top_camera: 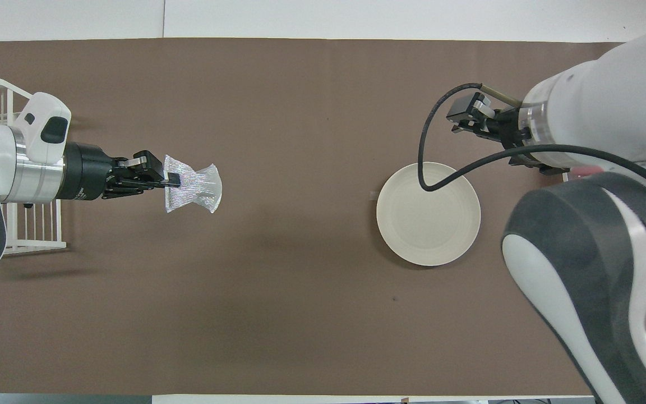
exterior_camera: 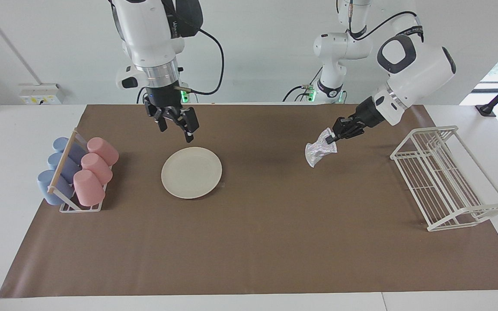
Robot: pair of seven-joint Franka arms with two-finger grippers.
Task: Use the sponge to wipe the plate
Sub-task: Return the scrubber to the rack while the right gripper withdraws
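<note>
You are looking at one cream-white plate [exterior_camera: 191, 172], one silvery scouring pad [exterior_camera: 320, 152], three pink cups [exterior_camera: 94, 169], three blue cups [exterior_camera: 59, 166], one cup rack [exterior_camera: 68, 190], one white wire dish rack [exterior_camera: 447, 177] and two grippers.

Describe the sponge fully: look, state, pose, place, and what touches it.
The sponge is a small silvery, glittery mesh pad, crumpled and pinched at one edge so that it fans out. The left gripper is shut on that edge and holds it in the air over bare brown mat, hanging free. It is well clear of the plate and touches nothing else.
</note>
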